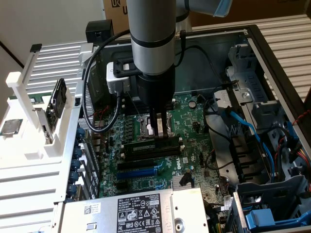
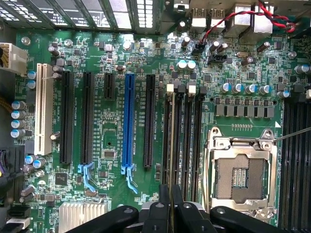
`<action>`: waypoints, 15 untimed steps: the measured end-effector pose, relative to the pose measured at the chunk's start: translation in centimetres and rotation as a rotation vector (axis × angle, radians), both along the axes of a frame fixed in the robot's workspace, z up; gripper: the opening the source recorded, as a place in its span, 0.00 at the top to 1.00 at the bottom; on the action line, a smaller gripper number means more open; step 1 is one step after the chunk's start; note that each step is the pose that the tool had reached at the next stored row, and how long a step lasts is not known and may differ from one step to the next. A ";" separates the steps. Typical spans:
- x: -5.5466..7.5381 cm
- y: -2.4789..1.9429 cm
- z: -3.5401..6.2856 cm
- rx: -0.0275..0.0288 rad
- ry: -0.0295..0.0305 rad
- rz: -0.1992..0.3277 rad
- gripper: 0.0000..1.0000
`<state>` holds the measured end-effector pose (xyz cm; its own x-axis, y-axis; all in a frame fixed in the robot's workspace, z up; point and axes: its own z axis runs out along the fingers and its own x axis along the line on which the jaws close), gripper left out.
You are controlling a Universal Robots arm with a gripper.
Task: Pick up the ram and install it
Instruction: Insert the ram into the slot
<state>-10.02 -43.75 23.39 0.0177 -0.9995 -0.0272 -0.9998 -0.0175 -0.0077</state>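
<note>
In the exterior view the gripper (image 1: 158, 128) is reaching down into the open computer case (image 1: 272, 63), holding the ram (image 1: 146, 141) along the memory slots (image 1: 150, 150). The install step seems to be in hand. Finishing it is probably calling for a straight, even push with the stick square in its slot.

In the wrist view the fingers (image 2: 159, 211) are pinching almost closed on the ram's thin edge. The ram is lining up with a slot on the far side of the bank from the CPU socket (image 2: 240, 174).

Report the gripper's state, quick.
Gripper: closed on the ram, which it holds edge-on at the black memory slots.
</note>
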 end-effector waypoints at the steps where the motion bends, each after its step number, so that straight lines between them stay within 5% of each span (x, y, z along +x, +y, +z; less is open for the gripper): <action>1: 0.0 -0.02 -0.01 0.0002 -0.0001 0.000 0.87; 15: 0.1 -0.10 -0.08 0.0000 0.0004 0.000 0.87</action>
<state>-9.97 -43.85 23.31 0.0176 -0.9995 -0.0272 -0.9998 -0.0175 -0.0073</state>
